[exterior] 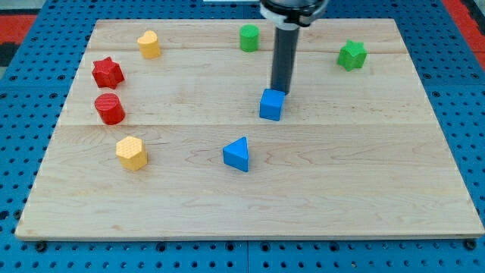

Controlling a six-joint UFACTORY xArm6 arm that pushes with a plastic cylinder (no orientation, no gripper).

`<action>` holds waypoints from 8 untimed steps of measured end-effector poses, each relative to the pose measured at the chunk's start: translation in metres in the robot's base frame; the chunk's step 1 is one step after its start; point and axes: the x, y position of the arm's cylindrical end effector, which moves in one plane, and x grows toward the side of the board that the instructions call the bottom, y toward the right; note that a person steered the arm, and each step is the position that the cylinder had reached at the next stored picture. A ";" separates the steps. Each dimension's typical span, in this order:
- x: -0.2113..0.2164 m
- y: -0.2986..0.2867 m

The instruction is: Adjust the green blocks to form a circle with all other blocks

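My tip [280, 91] is at the middle of the board, touching the top edge of the blue cube [271, 105]. A green cylinder [248, 37] stands near the view's top, left of the rod. A green star [352, 54] lies at the top right. A blue triangle [237, 154] lies below and left of the cube. On the left, from top to bottom, are a yellow block [149, 44], a red star [107, 72], a red cylinder [110, 108] and a yellow hexagon [131, 152].
The blocks lie on a light wooden board [364, 189] that rests on a blue perforated surface [470, 114]. The arm's dark body [292, 9] hangs over the board's top edge.
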 end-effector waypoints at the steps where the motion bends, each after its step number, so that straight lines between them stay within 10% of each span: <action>1: 0.011 -0.010; 5: -0.076 0.242; 8: -0.099 0.119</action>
